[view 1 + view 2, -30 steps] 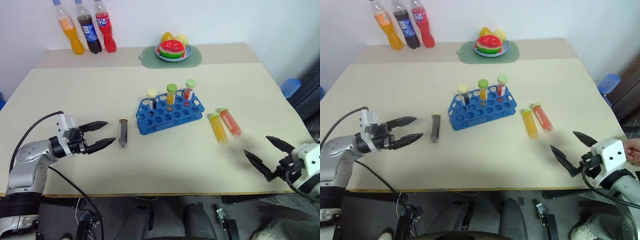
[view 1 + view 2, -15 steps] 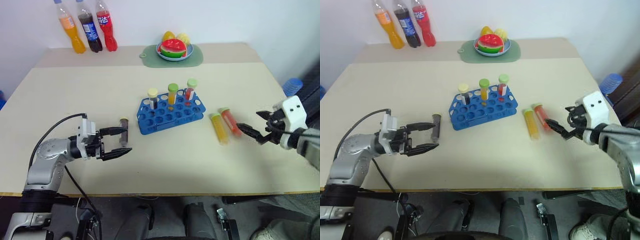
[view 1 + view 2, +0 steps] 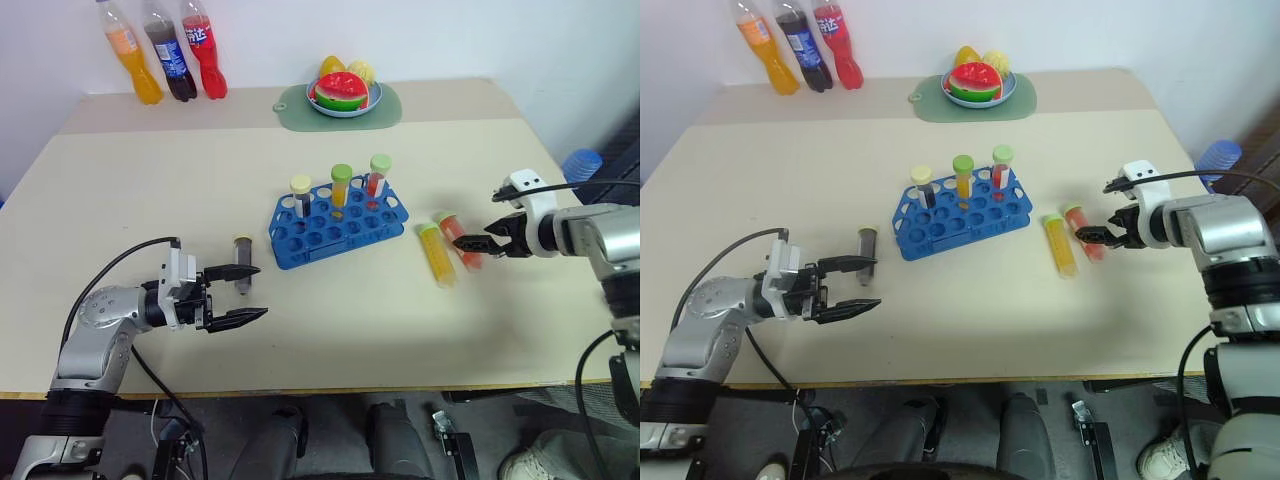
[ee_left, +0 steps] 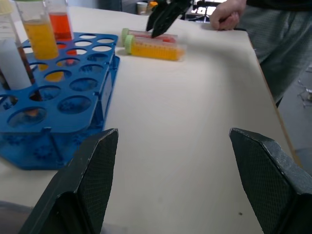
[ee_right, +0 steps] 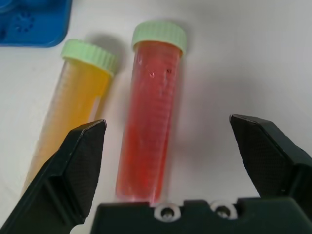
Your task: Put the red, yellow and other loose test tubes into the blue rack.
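Head views: three loose tubes lie flat on the table (image 3: 120, 180); the yellow tube (image 3: 436, 254) and the red tube (image 3: 459, 239), both green-capped, sit side by side just right of the blue rack (image 3: 338, 222); the dark tube (image 3: 241, 262), cream-capped, lies left of it. Three capped tubes stand upright in the rack's far row; three soda bottles (image 3: 162, 52) and one fruit plate (image 3: 342, 98) sit at the far edge. The left gripper (image 3: 243, 294) is spread wide beside the dark tube, holding nothing; the right gripper (image 3: 474, 243) hovers over the red tube.

Left wrist view: rack with round holes and the yellow and red tubes beyond it; a person's hand (image 4: 227, 10) at the table's edge.

Right wrist view: black fingers (image 5: 78, 161) stand wide apart, straddling the red tube; the yellow one lies alongside.
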Robot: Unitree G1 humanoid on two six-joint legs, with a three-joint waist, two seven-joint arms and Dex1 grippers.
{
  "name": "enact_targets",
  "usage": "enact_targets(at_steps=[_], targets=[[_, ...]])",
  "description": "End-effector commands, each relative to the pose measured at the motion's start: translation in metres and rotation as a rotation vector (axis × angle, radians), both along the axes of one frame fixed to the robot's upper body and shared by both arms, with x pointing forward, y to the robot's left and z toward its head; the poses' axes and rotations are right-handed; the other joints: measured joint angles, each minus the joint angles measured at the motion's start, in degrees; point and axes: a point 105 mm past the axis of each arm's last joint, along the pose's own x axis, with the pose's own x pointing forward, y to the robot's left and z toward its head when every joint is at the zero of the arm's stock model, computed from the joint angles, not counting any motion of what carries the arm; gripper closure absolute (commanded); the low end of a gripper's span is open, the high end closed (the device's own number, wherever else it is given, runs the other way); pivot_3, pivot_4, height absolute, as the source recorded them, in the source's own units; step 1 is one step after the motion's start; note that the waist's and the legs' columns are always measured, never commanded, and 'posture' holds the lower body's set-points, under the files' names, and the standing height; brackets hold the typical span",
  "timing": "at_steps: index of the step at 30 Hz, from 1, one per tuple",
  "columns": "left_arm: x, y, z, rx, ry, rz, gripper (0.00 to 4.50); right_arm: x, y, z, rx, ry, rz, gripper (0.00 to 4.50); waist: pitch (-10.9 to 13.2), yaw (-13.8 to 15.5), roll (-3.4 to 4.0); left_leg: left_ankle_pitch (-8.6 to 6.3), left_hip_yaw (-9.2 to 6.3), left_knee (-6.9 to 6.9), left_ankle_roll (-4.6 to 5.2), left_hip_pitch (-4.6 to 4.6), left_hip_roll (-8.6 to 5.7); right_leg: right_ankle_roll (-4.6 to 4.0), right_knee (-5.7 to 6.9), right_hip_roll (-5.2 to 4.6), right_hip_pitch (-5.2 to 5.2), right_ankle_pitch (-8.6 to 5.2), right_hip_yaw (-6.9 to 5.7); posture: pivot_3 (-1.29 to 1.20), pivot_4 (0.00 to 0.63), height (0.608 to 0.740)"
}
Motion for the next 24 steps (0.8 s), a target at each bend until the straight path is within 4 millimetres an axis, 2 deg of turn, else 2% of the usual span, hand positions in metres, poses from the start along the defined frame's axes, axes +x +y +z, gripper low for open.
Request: enact_targets(at_steps=[1,2,5,9,11,13,15,17,19,21,22,24], targets=[[-0.003,0.002,0.008,0.000,-0.028,0.003,0.73,0.018,0.001,0.002,-0.042,-0.025,-0.005,0.02,0.0,-0.5,0.00,0.00,0.01,0.00,-0.01,0.00,0.00,0.00,0.01,0.00,0.00,0.00,0.00,0.00,0.150,0.740],[-0.005,0.002,0.008,-0.001,-0.026,0.005,0.73,0.022,0.002,0.000,-0.056,-0.022,-0.008,0.02,0.0,-0.7,0.00,0.01,0.00,0.01,-0.02,0.00,0.00,0.00,0.02,0.00,-0.01,0.00,0.00,0.00,0.150,0.740],[-0.008,0.002,0.007,0.000,-0.023,0.011,0.73,0.027,0.004,-0.010,-0.099,0.020,0.010,0.90,0.0,-1.0,-0.01,0.02,0.01,0.01,-0.04,0.00,0.00,-0.01,0.04,-0.01,-0.01,0.01,0.00,0.00,0.150,0.740],[-0.009,0.003,0.007,0.000,-0.020,0.022,0.73,0.028,0.002,-0.017,-0.146,0.053,0.037,2.93,0.0,-1.0,0.00,0.03,-0.02,0.01,-0.05,0.01,0.00,-0.01,0.06,0.01,-0.01,0.01,0.00,0.00,0.150,0.740],[-0.010,0.003,0.006,-0.002,-0.020,0.025,0.73,0.026,-0.003,-0.016,-0.162,0.056,0.034,3.72,0.0,-1.0,-0.01,0.03,-0.01,0.01,-0.06,0.02,0.00,-0.01,0.06,0.01,-0.01,0.01,0.00,0.00,0.150,0.740],[-0.011,0.001,0.006,-0.004,-0.021,0.026,0.73,0.025,-0.009,-0.013,-0.171,0.047,0.022,3.73,0.0,-1.0,0.00,0.03,-0.01,0.01,-0.06,0.02,0.00,-0.01,0.07,0.01,-0.01,0.01,0.00,0.00,0.150,0.740],[-0.010,0.001,0.005,-0.010,-0.022,0.034,0.73,0.029,-0.020,0.006,-0.161,-0.068,0.013,3.73,0.0,-0.7,0.00,0.03,-0.02,0.01,-0.06,0.02,0.00,-0.01,0.07,0.01,-0.01,0.01,0.00,0.00,0.150,0.740],[-0.010,0.001,0.005,-0.012,-0.023,0.038,0.73,0.034,-0.023,0.030,-0.106,-0.210,0.007,3.73,0.0,-0.6,0.05,0.04,-0.03,0.03,-0.06,0.01,-0.04,-0.01,0.07,-0.01,-0.01,0.02,0.00,0.00,0.150,0.740],[-0.010,0.001,0.005,-0.017,-0.022,0.042,0.73,0.036,-0.007,0.062,0.069,-0.411,0.089,3.73,0.0,-0.6,0.08,0.04,-0.01,0.03,-0.06,0.00,-0.06,-0.01,0.07,-0.03,-0.01,0.02,0.01,0.00,0.150,0.740],[-0.009,0.000,0.004,-0.022,-0.021,0.045,0.73,0.024,0.014,0.095,0.269,-0.587,0.204,3.73,0.0,-0.9,0.13,0.04,-0.01,0.00,-0.06,0.00,-0.05,0.00,0.07,-0.01,-0.03,0.02,0.01,0.00,0.150,0.740],[-0.009,-0.001,0.003,-0.028,-0.020,0.045,0.73,0.015,0.027,0.107,0.322,-0.679,0.260,3.73,0.1,-1.1,0.16,0.03,0.00,-0.02,-0.06,0.00,0.00,0.00,0.07,0.01,-0.05,0.02,0.01,0.00,0.150,0.740],[-0.008,-0.004,0.003,-0.036,-0.019,0.041,0.73,0.001,0.049,0.118,0.357,-0.826,0.314,3.73,0.0,-1.3,0.16,0.03,0.02,-0.02,-0.06,0.02,0.07,0.00,0.11,0.07,-0.07,0.02,0.01,0.00,0.150,0.740]])
